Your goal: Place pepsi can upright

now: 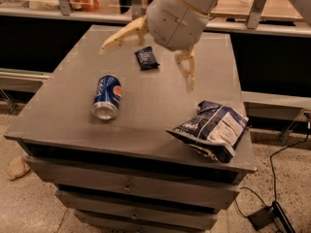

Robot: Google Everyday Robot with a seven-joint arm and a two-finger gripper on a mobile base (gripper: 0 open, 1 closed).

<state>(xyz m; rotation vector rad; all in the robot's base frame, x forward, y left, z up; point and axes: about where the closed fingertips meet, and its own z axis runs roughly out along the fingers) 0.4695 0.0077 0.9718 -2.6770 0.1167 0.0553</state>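
Camera view: one pepsi can [107, 96] near gripper [146, 69]

pepsi can [107, 97]: blue, red-white-blue round logo facing up, silver end toward 6 o'clock. Lying on its side, long axis roughly 12–6. Sits at about 9 o'clock from the centre of the table [63, 115]. gripper [146, 68] is at the can's 2 o'clock, fingers spread wide, clear of it.

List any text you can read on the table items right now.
pepsi can: round logo only; lettering too blurred to read.
dark snack packet: print too blurred.
chip bag: print too blurred.
gripper, open above the packet: no markings.
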